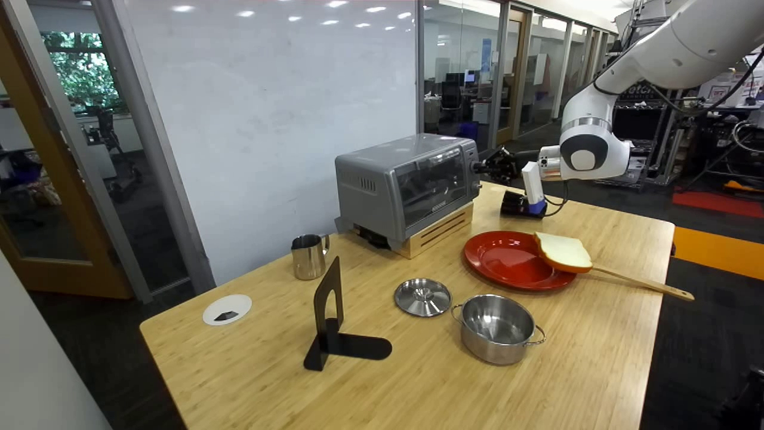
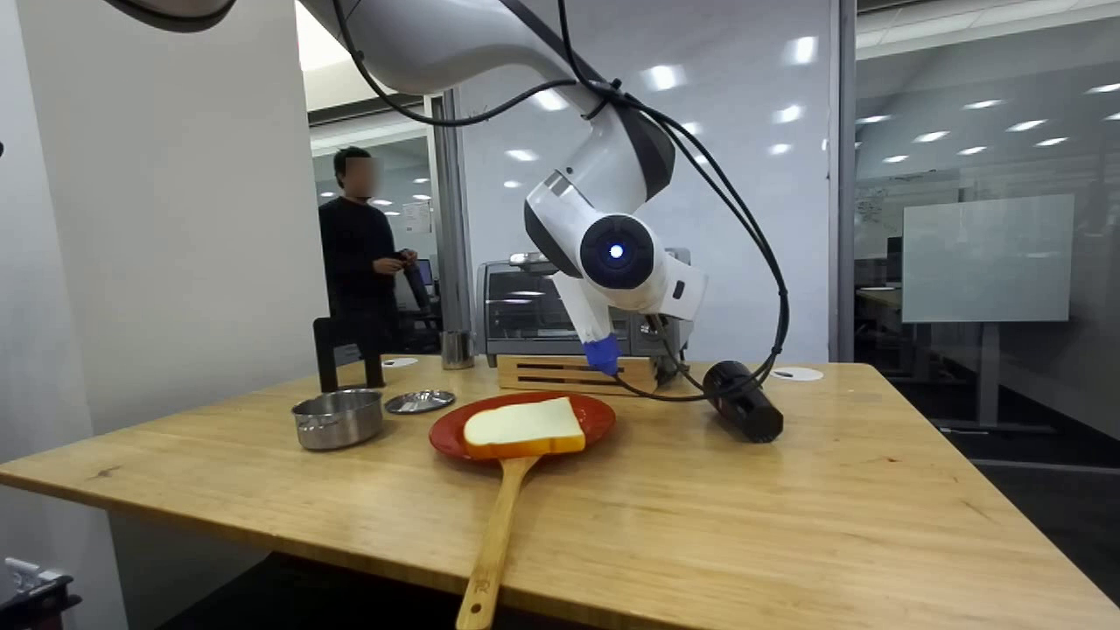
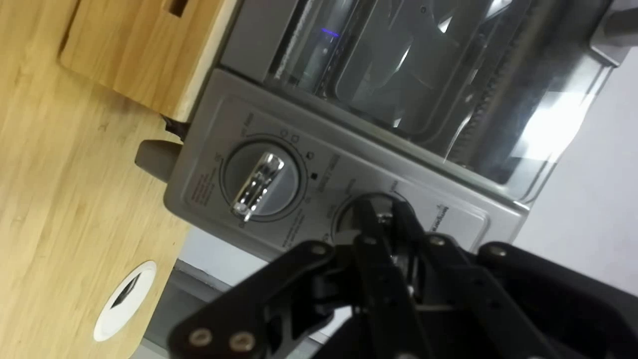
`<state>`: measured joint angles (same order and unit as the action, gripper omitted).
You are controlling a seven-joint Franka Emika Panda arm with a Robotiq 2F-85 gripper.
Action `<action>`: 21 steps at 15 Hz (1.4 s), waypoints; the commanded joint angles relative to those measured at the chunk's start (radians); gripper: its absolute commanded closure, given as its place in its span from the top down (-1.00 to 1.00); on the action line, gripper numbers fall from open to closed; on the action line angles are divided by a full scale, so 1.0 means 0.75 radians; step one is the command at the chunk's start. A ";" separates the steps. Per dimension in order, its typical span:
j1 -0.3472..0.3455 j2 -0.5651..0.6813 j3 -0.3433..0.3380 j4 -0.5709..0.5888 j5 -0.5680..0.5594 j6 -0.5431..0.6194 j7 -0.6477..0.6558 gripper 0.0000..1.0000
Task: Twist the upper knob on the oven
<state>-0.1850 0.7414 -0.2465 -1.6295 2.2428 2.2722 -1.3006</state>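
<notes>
The silver-grey oven [image 1: 370, 173] stands at the back of the table against the whiteboard; it also shows in an exterior view [image 2: 525, 306], partly behind the arm. In the wrist view its control panel [image 3: 448, 192] has two knobs. The upper knob [image 3: 385, 216] is largely covered by my gripper [image 3: 381, 205]. The two black fingers lie on either side of its shiny grip bar and appear shut on it. The lower knob [image 3: 259, 184] is uncovered, its chrome bar tilted. In an exterior view my gripper [image 1: 488, 167] touches the oven's right front; the arm hides it in the remaining view.
The oven rests on a slatted wooden stand [image 1: 441, 230]. A red plate [image 1: 501, 263] with toy bread [image 1: 564, 251] on a wooden spatula [image 1: 650, 283] lies in front. A pot [image 1: 495, 331], lid [image 1: 422, 297], pitcher [image 1: 308, 260], black bookend [image 1: 358, 346] and black cylinder [image 2: 744, 402] stand around.
</notes>
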 commanded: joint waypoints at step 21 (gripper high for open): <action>-0.057 0.019 -0.002 0.028 -0.004 -0.213 -0.399 -0.94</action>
<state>-0.1987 0.7496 -0.2535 -1.6277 2.2148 2.1974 -1.4969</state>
